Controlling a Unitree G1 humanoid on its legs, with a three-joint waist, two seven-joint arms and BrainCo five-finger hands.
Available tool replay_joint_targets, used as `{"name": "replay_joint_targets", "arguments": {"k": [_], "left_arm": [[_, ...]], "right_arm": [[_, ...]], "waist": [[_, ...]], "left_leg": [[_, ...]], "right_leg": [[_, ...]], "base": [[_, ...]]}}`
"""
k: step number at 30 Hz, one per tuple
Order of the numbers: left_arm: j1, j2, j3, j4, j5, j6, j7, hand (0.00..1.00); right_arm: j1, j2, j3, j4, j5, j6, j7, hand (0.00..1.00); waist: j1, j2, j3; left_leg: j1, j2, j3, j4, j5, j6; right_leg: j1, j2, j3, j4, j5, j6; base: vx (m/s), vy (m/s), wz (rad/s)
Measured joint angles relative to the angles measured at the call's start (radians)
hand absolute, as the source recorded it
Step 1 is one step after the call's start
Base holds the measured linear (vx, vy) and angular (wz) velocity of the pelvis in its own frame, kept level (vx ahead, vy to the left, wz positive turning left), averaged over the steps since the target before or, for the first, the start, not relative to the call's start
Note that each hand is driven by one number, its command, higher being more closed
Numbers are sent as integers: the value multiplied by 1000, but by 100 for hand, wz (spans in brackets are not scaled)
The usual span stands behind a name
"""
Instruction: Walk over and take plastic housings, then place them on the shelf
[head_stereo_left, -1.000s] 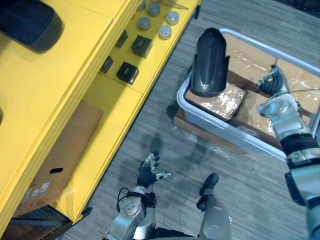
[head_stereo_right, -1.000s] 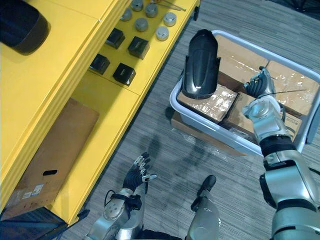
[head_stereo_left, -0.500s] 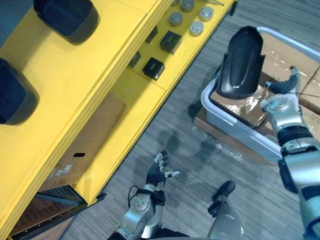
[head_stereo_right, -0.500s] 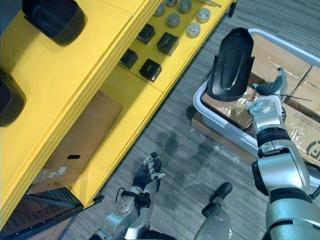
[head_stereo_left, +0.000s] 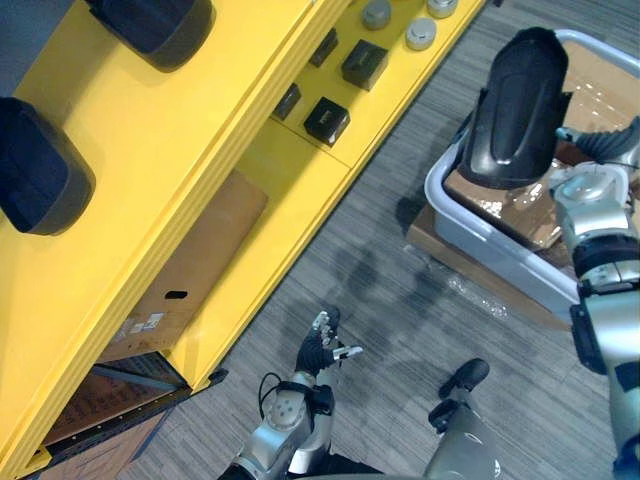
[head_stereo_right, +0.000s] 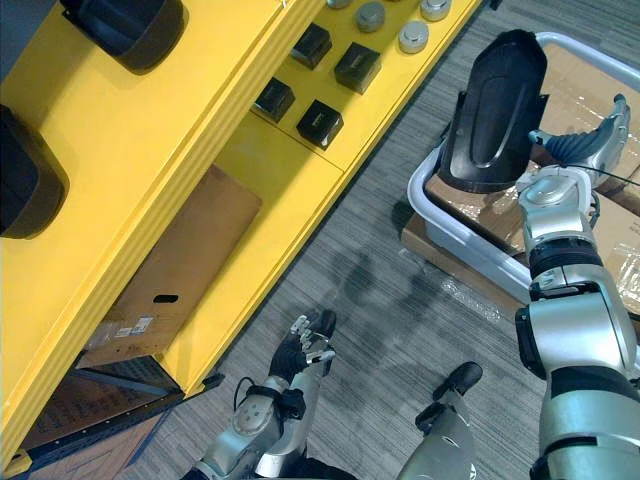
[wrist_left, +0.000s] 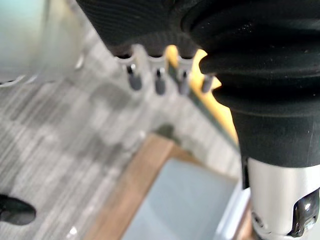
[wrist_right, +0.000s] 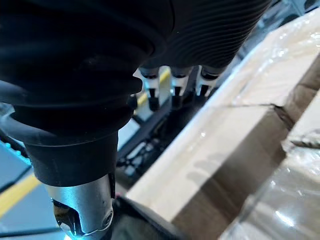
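A tall black plastic housing (head_stereo_left: 515, 105) stands upright in the near left corner of a grey tote (head_stereo_left: 487, 250). My right hand (head_stereo_right: 572, 150) hovers just to its right above wrapped cardboard boxes (wrist_right: 235, 125), open, with its straight fingers (wrist_right: 173, 95) holding nothing. Low over the carpet, my left hand (head_stereo_left: 320, 350) is open and empty, its fingers (wrist_left: 157, 82) relaxed. Two more black housings (head_stereo_left: 150, 20) (head_stereo_left: 40, 165) lie on top of the yellow shelf (head_stereo_left: 180, 130).
The shelf's lower level carries small black boxes (head_stereo_left: 327, 118) and round silver cans (head_stereo_left: 420, 33). A cardboard box (head_stereo_left: 190, 265) sits under the shelf. The tote rests on flat cardboard (head_stereo_left: 440, 235) on the grey carpet between the shelf and the tote.
The camera has swung, bringing more of the shelf top and a second housing there into view. My right hand has come closer to the upright housing. The left hand keeps its pose.
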Motion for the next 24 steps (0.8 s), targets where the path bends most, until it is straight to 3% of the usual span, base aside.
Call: {"name": "replay_joint_targets", "arguments": {"k": [4,7,13,18,19,24], "left_arm": [[-9,1,-7,8,-2,-3,9,0],[-22,1,-35,30,-9,-5,16,0],[-25,1,-35,31,-12,-14,17,0],[-26,1,-35,31,-38,-24,18,0],[-26,1,-35,31,-39,-25,18,0],[-34,1,-36,31,-40,-25,20,0]], "right_arm": [[-1,-12,2,9,8,16,12,0],[-23,-39,10,26,16,40,34,0],[-28,-44,30,36,19,50,91,0],[-34,-47,68,40,26,115,165,0],[-34,-49,68,40,29,123,176,100],[-35,-93,83,41,29,172,231,100]], "waist": [[13,1,0],[20,22,5],[44,22,5],[50,22,5],[52,22,5],[69,23,4]], "left_leg": [[-14,-4,-3,9,-3,2],[-39,-16,-12,22,-6,6],[-59,-22,-14,24,-5,5],[-70,-31,-18,26,-7,7],[-73,-31,-18,29,-9,8],[-92,-36,-18,63,-32,18]], "right_leg": [[-7,-4,-4,0,0,0],[-17,-12,-15,-1,-2,-3],[-34,-18,-22,-1,4,5],[-36,-25,-29,-2,5,7],[-37,-25,-30,-2,5,7],[-38,-27,-30,-4,1,2]], "base": [[-16,43,2],[-55,68,9],[-6,46,3],[16,39,6],[0,38,0],[-31,59,-2]]}}
